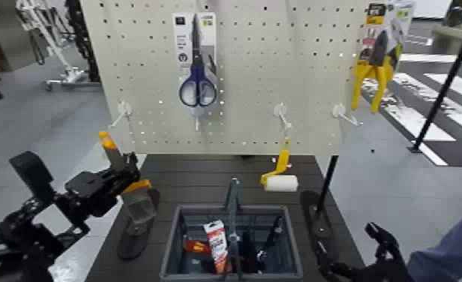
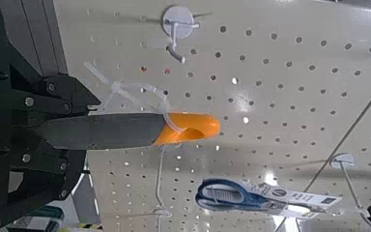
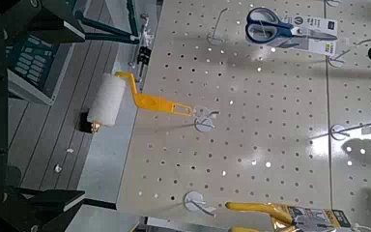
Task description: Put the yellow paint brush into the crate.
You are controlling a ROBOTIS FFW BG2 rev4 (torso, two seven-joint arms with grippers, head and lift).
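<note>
My left gripper (image 1: pixel 106 186) is shut on the yellow paint brush (image 1: pixel 133 196) and holds it upright above the table, left of the crate. The orange-yellow tip (image 1: pixel 108 140) points up; the band and grey bristles hang below the fingers. In the left wrist view the dark handle with its orange-yellow tip (image 2: pixel 188 127) sticks out from my left gripper (image 2: pixel 48 130). The dark grey crate (image 1: pixel 175 225) stands at the table's front middle, with an upright central handle (image 1: pixel 232 199) and several items inside. My right gripper (image 1: pixel 378 241) is low at the front right, away from the crate.
A white pegboard (image 1: pixel 301 67) stands behind the table with blue scissors (image 1: pixel 197 84), yellow pliers (image 1: pixel 374 67) and a yellow-handled roller (image 1: pixel 279 177) hanging low above the table. Dark stand feet (image 1: pixel 313 214) lie beside the crate. A blue sleeve (image 1: pixel 451 251) shows at the front right.
</note>
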